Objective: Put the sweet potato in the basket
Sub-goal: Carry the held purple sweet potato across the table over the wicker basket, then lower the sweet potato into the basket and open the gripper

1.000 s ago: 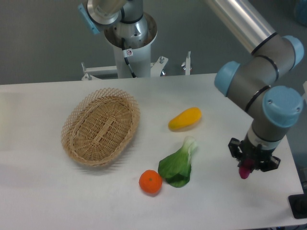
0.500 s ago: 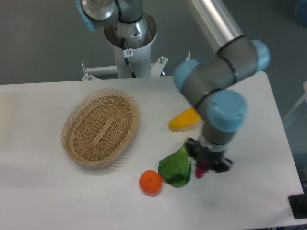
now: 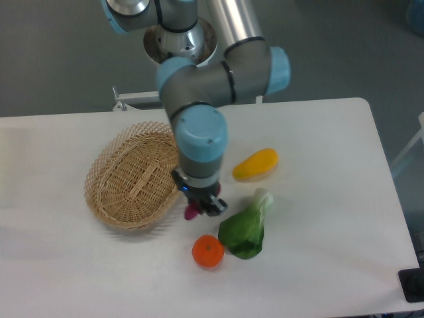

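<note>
The magenta sweet potato [image 3: 191, 212] hangs in my gripper [image 3: 197, 207], which is shut on it, just off the right rim of the basket. The tuber's lower tip shows below the black fingers, and its other end at their upper right. The oval tan wicker basket [image 3: 112, 199] lies on the white table at the left, with nothing inside it. My arm comes down from the top, and its wrist covers the basket's right edge.
A yellow oblong fruit [image 3: 256, 164] lies right of the arm. A green leafy vegetable [image 3: 246, 227] and a round orange [image 3: 208, 252] sit just right of and below the gripper. The arm's base [image 3: 179, 46] stands behind the table.
The arm has swung left across the table with the sweet potato, from the right edge past the green vegetable to the basket's right rim.
</note>
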`<state>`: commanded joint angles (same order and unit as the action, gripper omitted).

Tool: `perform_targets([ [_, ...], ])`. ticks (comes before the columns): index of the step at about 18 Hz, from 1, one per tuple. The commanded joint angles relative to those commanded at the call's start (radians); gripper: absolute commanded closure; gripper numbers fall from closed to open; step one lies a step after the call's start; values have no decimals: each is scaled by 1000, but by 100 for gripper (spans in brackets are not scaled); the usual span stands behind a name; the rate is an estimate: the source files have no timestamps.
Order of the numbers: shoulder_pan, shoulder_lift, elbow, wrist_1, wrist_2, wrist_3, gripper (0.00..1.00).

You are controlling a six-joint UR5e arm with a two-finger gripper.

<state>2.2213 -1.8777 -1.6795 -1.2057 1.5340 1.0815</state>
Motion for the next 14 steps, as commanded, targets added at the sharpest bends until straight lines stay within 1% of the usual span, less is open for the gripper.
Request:
perform_targets([
  [2, -20, 15, -46, 11, -3, -3, 73],
  [3, -41, 17, -71, 29, -3, -6, 73],
  [6, -69, 19, -146, 116, -5, -9, 73],
  [8, -84, 19, -173, 144, -6, -11, 73],
  [11, -95, 15, -193, 144, -6, -11, 72],
  [12, -95, 17, -198, 144, -6, -11, 69],
  [14, -95, 17, -204, 146, -5, -11, 60],
])
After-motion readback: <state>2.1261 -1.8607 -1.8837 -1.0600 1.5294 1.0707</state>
